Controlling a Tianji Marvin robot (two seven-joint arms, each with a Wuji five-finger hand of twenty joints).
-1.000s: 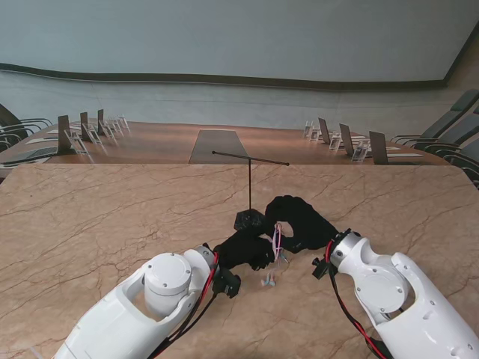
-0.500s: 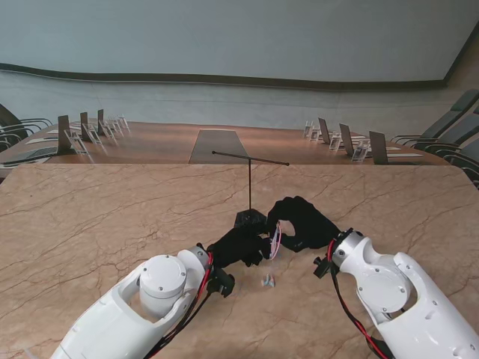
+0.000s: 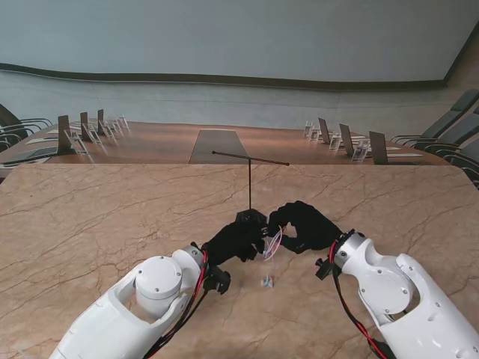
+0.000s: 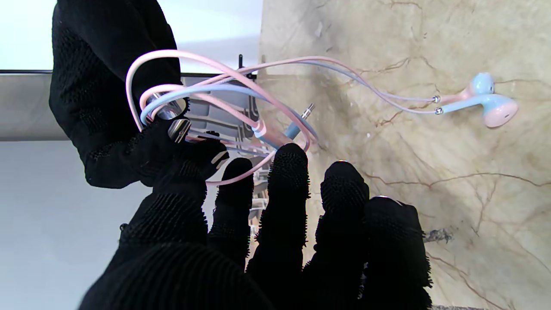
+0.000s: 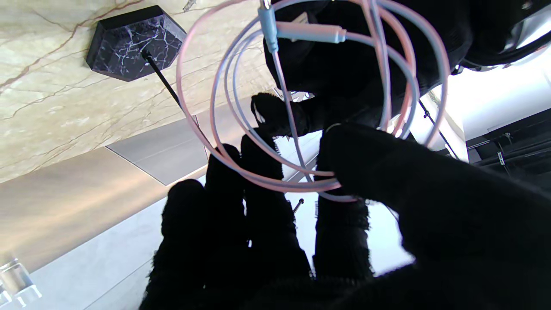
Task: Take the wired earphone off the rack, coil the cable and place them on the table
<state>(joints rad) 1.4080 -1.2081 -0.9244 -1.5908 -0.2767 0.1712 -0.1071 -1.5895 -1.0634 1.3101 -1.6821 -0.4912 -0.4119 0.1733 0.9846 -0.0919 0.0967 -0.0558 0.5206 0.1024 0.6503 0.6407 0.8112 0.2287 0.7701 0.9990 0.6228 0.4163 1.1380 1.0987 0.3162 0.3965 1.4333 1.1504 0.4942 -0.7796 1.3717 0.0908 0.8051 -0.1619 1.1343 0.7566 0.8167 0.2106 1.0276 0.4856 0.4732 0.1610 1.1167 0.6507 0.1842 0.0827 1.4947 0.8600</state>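
Desk (image 3: 90,217) bare marble, rack (image 3: 250,187) already empty, base just beyond the hands. Right hand (image 3: 303,226) carries the coil: thumb pinching the cable (image 5: 275,181) loops against curled fingers (image 5: 224,189). Left hand (image 3: 238,239) meets it, fingers (image 4: 286,172) loosely spread, tips touching one loop, not clamped as far as I can tell. Earbuds (image 4: 490,101) lie on the desk, nearer to me than both hands, tail slack. Advice: keep the right pinch firm, feed the slack tail with the left, loops even, don't drag the earbuds, mind the plug (image 4: 301,118) snagging.
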